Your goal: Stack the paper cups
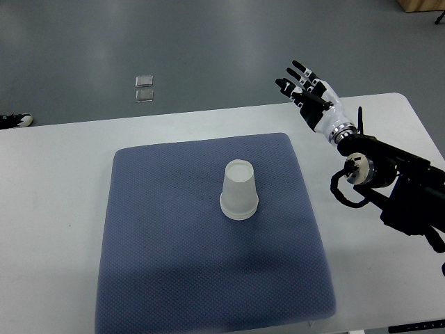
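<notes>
A white paper cup (239, 190) stands upside down near the middle of the blue mat (160, 243); whether it is one cup or a stack I cannot tell. My right hand (304, 85) is up at the table's far edge, to the upper right of the cup and well apart from it, fingers spread and holding nothing. Its black arm (389, 184) comes in from the right edge. The left arm does not show.
The mat lies on a white table (55, 181). Beyond the far edge is grey floor with two small clear squares (144, 88). A dark shoe (14, 121) shows at the left edge.
</notes>
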{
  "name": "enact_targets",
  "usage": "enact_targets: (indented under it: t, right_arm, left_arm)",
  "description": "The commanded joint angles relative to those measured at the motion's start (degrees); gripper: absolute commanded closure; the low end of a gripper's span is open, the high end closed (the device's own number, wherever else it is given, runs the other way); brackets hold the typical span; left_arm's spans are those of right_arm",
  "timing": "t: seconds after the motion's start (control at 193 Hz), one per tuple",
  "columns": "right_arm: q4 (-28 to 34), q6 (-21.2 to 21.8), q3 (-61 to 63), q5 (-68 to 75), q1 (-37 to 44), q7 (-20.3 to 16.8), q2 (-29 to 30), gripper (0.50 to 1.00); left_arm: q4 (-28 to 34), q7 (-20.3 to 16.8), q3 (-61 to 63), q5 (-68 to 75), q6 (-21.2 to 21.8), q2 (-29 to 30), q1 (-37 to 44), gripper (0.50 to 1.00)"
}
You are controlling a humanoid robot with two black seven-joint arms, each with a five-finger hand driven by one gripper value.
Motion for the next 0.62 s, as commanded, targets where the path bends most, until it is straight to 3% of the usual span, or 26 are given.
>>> enact_targets:
  t: [0.0,0.611]
  right_arm:
    - [-0.06,-0.44,2.55,-0.63,-1.62,0.27,2.60,0.583]
    - [-6.56,-0.96,2.99,-0.63,-1.80,0.53,1.55,0.581]
  left_arm:
    - [0.00,-0.01,0.00,0.00,0.00,0.00,0.05,0.500]
    - [0.00,-0.01,0.00,0.00,0.00,0.00,-0.03,0.500]
